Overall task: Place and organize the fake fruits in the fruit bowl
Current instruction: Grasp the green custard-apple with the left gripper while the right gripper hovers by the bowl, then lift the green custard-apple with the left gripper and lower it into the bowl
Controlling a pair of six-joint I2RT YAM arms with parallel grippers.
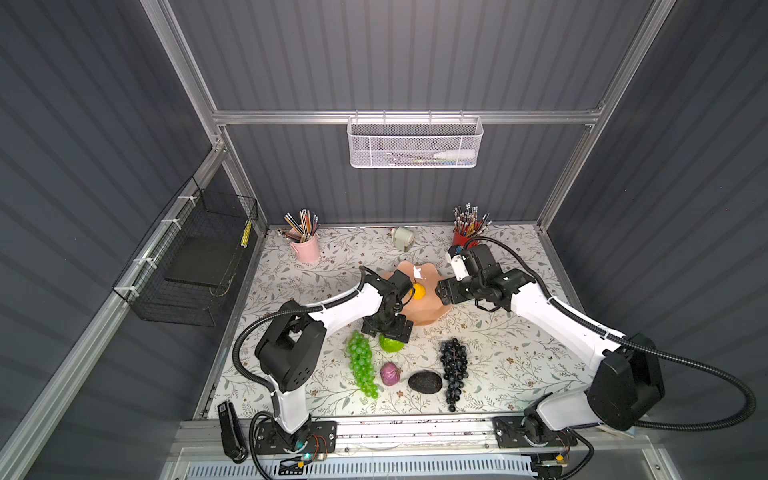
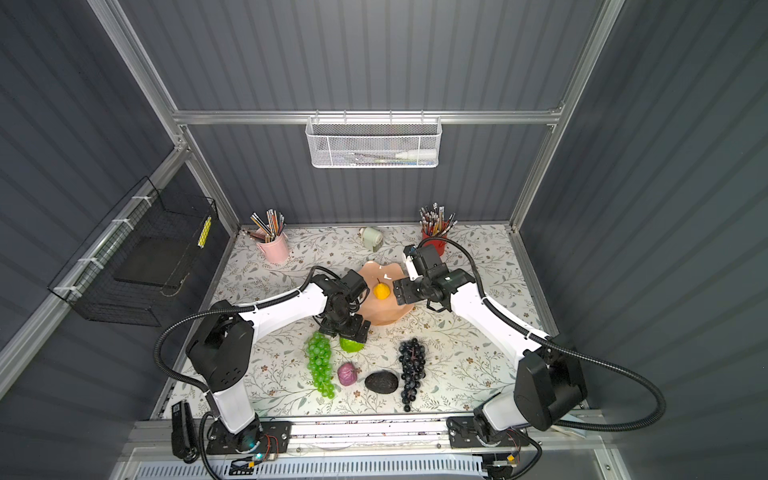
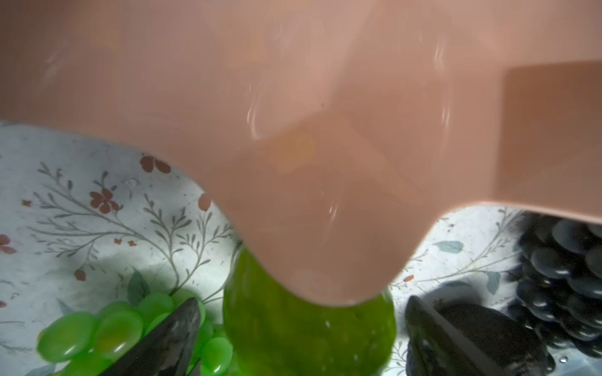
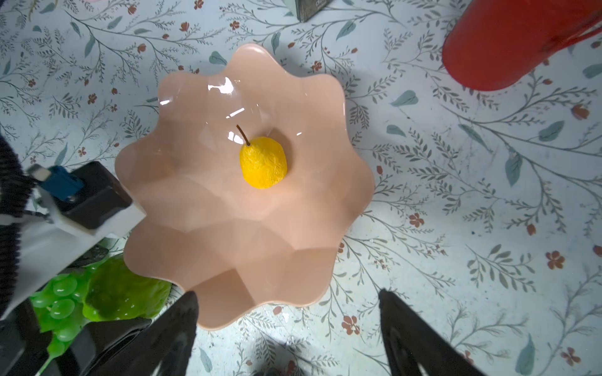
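Two high stereo views take in the whole cell; two wrist views sit close on the fruit bowl [image 4: 202, 208].

Both top views look steeply down from above the near edge of the counter [image 1: 519, 353] toward the back wall. They stand far enough off to hold both arms and show almost the same scene, shifted slightly sideways. The left wrist view sits very near, looking between its fingers [image 3: 163, 345] at the bowl's blurred wavy rim, with the bumpy green ball [image 3: 293, 335] just beneath. The right wrist view looks straight down from higher, past its fingers [image 4: 413, 335], onto the entire bowl and yellow pear [image 4: 263, 162]. Both wrist views share the ball and green grape bunch [image 3: 97, 332].
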